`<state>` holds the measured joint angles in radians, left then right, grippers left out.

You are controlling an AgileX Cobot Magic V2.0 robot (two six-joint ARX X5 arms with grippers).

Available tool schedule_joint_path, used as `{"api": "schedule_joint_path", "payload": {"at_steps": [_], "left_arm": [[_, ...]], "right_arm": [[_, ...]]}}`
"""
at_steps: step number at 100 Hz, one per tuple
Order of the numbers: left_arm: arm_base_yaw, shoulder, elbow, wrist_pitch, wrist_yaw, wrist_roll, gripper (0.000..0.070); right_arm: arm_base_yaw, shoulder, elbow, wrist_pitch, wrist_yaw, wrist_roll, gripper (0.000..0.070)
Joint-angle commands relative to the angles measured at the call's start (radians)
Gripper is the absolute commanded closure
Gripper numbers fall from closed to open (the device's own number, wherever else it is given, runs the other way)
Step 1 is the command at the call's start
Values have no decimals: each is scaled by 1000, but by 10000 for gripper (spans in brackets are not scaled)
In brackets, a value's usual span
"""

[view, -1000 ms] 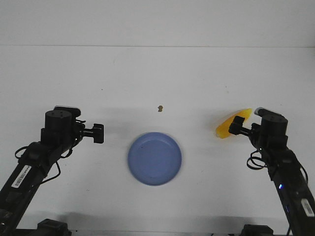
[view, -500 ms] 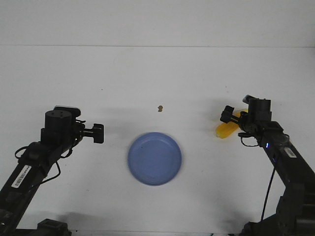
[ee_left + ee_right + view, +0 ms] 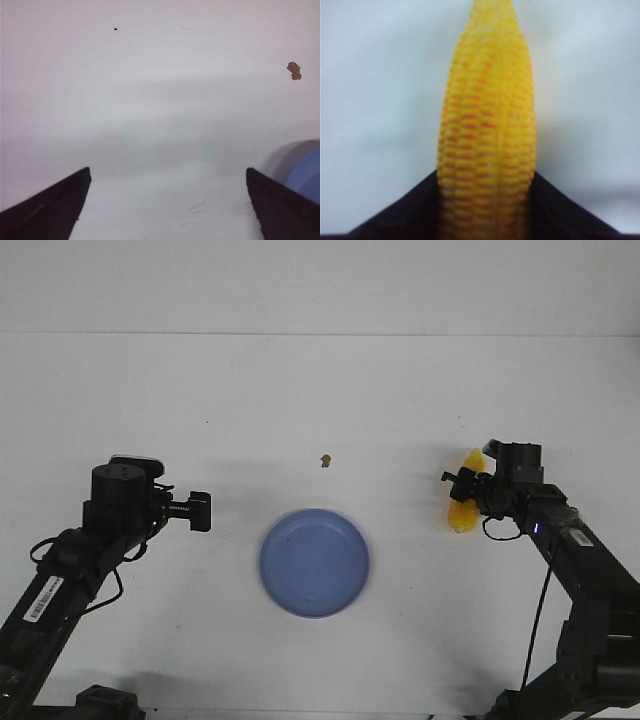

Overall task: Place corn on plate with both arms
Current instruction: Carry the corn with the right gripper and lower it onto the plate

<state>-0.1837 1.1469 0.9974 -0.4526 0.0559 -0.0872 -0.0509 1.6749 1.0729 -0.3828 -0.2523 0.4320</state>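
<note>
The yellow corn (image 3: 462,511) is at the right of the table, right of the periwinkle-blue plate (image 3: 314,562). My right gripper (image 3: 463,484) is over its middle. In the right wrist view the corn (image 3: 487,120) fills the gap between the two black fingers (image 3: 400,215), which press on both its sides, and its pointed end faces away from the wrist. My left gripper (image 3: 199,511) is open and empty to the left of the plate. In the left wrist view its fingers (image 3: 47,210) stand wide apart over bare table, with the plate's rim (image 3: 306,172) at the edge.
A tiny brown speck (image 3: 325,460) lies on the white table beyond the plate; it also shows in the left wrist view (image 3: 294,70). The table's far edge meets a white wall at the back.
My right arm has reached forward over the corn and its jaws have closed round it. The corn has turned from a slant to nearly end-on. The left arm has not moved.
</note>
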Motion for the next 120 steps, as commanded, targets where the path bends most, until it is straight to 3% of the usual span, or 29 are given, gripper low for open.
{"api": "schedule_joint_path", "payload": {"at_steps": [1,17,34,52,66,74,87,95,120], "left_arm": [[-1,6,14,4,0,15,63],[-1,6,14,4,0,15,63],[-1,6,14,4,0,15,63],[-1,6,14,4,0,15,63],[-1,6,14,4,0,15,63],[-1,6,14,4,0,15,63],[-1,6,14,4,0,15,63],[-1,6,14,4,0,15,63],[-1,6,14,5,0,17,65]], "right_arm": [[16,-28,14,0,-29,-34,499],[102,-156,14,-75,-39,-89,498],[303,-266,14,-143,-36,-108,497],[518,-231,13,-120,-25,-98,495],[647,-153,13,-97,52,-88,472],[694,-108,13,-93,77,-88,402],[736,-57,13,-92,87,-89,233],[753,-51,13,-90,132,-89,136],[731,-126,15,-59,151,-111,117]]}}
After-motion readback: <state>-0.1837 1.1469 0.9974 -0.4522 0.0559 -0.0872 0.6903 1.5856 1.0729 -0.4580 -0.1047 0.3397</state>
